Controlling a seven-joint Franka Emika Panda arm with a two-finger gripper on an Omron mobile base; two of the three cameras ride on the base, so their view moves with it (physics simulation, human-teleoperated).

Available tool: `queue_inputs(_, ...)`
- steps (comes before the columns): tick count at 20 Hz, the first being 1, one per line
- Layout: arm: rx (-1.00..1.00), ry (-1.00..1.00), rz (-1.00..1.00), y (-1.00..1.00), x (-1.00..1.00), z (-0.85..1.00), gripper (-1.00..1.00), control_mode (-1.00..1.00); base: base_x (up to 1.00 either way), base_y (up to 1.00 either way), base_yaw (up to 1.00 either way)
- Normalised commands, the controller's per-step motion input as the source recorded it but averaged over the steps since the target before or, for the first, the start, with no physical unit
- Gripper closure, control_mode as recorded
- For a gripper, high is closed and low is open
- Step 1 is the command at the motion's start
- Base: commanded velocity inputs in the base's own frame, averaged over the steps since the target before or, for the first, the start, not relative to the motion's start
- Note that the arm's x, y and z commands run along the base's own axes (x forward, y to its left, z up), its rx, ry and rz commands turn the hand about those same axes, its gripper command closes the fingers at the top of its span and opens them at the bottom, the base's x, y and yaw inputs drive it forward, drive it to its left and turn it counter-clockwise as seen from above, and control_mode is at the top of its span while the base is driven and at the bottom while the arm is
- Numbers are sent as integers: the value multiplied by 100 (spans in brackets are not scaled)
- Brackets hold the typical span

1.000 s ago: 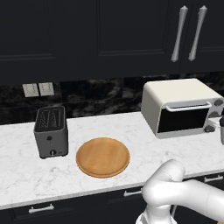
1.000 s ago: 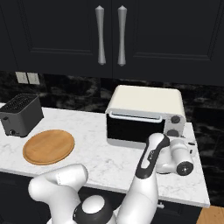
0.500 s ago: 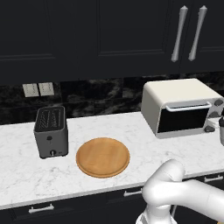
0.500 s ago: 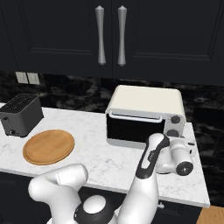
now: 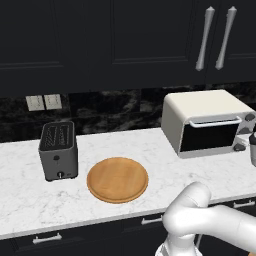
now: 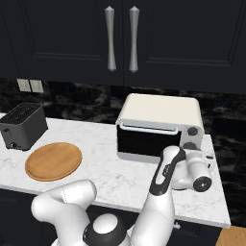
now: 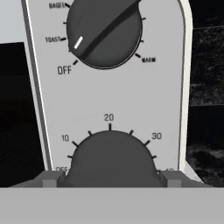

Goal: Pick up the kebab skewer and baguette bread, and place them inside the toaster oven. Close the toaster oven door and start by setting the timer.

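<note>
The cream-white toaster oven (image 5: 205,107) (image 6: 161,108) stands on the counter with its dark glass door (image 5: 207,136) (image 6: 149,140) closed. My gripper (image 6: 192,156) (image 7: 111,177) is at the oven's right-hand control panel. In the hand view its two fingertips (image 7: 52,178) press against either side of the dark timer knob (image 7: 111,157). Above it, the white mark on the mode knob (image 7: 105,30) points near TOAST. The kebab skewer and the baguette bread are out of view; the door glass is too dark to see inside.
A dark grey slot toaster (image 5: 58,150) (image 6: 21,125) and a round wooden board (image 5: 117,179) (image 6: 53,161) sit on the white marble counter (image 5: 30,200) left of the oven. Black wall cabinets with silver handles (image 5: 215,37) hang above.
</note>
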Motion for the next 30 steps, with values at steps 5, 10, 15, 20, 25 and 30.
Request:
queue_inputs(5, 0, 0, 0, 0, 0, 0, 100, -100, 0, 0, 0)
queue_inputs(10, 3, 0, 0, 0, -2, 0, 100, -100, 0, 0, 0)
queue_inputs(15, 16, -2, 0, -9, -14, 0, 100, -100, 0, 0, 0)
queue_inputs(20, 23, 0, 0, -11, -4, 0, 100, -100, 0, 0, 0)
queue_inputs(25, 25, 0, -1, -9, 0, 0, 100, -100, 0, 0, 0)
queue_inputs(30, 28, 0, -1, -12, -1, 0, 100, -100, 0, 0, 0)
